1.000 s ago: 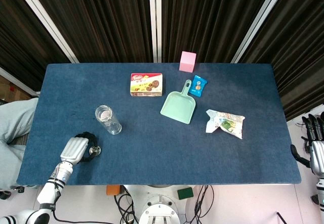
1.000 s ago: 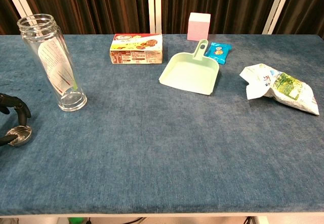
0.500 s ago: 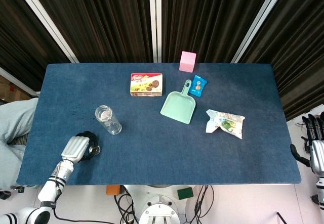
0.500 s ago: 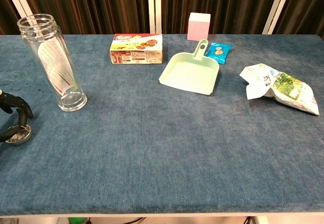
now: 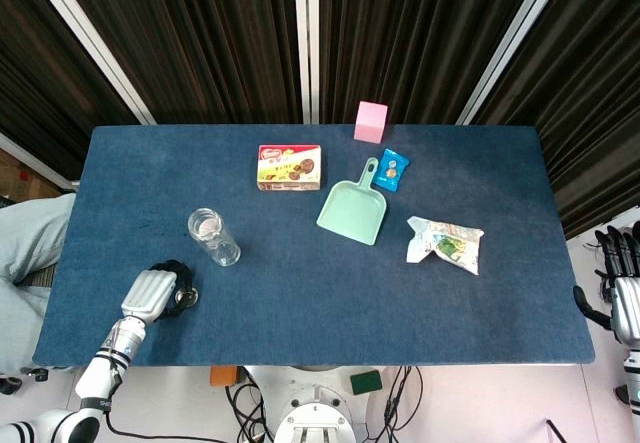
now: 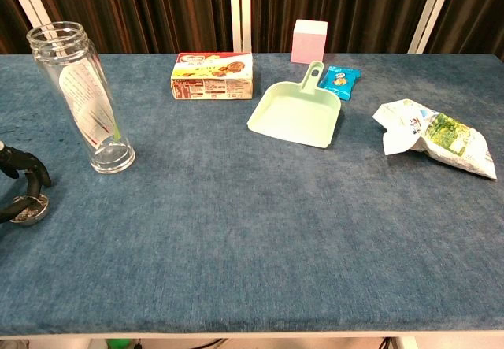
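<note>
My left hand [image 5: 152, 293] lies at the table's near left corner, its dark fingers [image 6: 24, 168] curled around a small round metal lid [image 6: 25, 210] that rests on the blue cloth. A tall clear lidless bottle [image 5: 213, 237] stands upright just beyond and to the right of that hand, also seen as the bottle [image 6: 83, 97] in the chest view. My right hand [image 5: 625, 288] hangs off the table's right edge, fingers apart and holding nothing.
On the blue table [image 5: 300, 303] sit a cookie box [image 5: 289, 166], a pale green dustpan [image 5: 352, 208], a pink cube [image 5: 370, 121], a small blue packet [image 5: 392, 170] and a crumpled snack bag [image 5: 445, 243]. Dark curtains stand behind.
My left hand has stayed in place, the metal lid with it. The right hand and all other objects stay put.
</note>
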Controlling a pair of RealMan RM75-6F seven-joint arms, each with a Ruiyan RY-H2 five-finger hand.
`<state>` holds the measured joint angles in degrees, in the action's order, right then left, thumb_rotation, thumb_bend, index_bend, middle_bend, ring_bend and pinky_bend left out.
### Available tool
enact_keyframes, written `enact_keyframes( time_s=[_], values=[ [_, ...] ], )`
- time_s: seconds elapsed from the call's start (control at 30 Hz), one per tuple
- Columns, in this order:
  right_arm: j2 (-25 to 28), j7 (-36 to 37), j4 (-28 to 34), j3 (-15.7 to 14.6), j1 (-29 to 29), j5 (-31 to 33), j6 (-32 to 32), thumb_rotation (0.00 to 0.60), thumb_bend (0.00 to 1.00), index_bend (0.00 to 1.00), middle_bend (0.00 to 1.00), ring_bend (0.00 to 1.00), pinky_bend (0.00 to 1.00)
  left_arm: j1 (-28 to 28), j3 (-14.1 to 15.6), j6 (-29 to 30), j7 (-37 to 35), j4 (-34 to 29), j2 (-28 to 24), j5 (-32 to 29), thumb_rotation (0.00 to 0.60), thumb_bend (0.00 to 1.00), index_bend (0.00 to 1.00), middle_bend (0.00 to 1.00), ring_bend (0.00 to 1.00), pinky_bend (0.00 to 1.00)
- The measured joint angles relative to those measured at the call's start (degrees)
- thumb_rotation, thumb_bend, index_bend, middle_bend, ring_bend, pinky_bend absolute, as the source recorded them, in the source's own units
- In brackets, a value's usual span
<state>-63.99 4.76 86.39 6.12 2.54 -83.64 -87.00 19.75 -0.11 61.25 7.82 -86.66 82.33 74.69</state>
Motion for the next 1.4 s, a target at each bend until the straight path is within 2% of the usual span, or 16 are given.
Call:
enact_keyframes(
  time_s=[0.4, 0.7, 1.0, 1.4],
  values=[
    [0.0, 0.12, -0.06, -0.07, -0.04, -0.07, -0.07, 0.6, 0.31, 0.0, 0.0, 0.0, 0.0, -0.41, 0.01, 1.4, 0.51, -0.72, -0.28, 0.3, 0.6, 0.43, 0.57, 0.33, 0.2, 0.26],
    [0.17, 0.07, 0.23, 0.05, -0.05, -0.2, -0.34, 0.6, 0.31, 0.0, 0.0, 0.0, 0.0, -1.95, 0.04, 6.83, 2.86, -5.25, -3.73, 2.47, 0.6, 0.43, 0.57, 0.33, 0.19, 0.26],
    [0.6, -0.49, 0.96, 0.14, 0.04, -0.68, -0.76, 0.6, 0.31, 0.0, 0.0, 0.0, 0.0, -3.73, -1.78, 12.22, 4.4, -9.94, -11.75, 2.82, 0.6, 0.43, 0.57, 0.33, 0.2, 0.26],
    [0.44, -1.96, 1.75, -0.06, 0.01, -1.12, -1.19, 0.6, 0.31, 0.0, 0.0, 0.0, 0.0, -2.58, -7.45, 14.62, 2.84, -16.91, -25.34, 3.13, 0.6, 0.43, 0.58, 0.32, 0.2, 0.26]
  ],
)
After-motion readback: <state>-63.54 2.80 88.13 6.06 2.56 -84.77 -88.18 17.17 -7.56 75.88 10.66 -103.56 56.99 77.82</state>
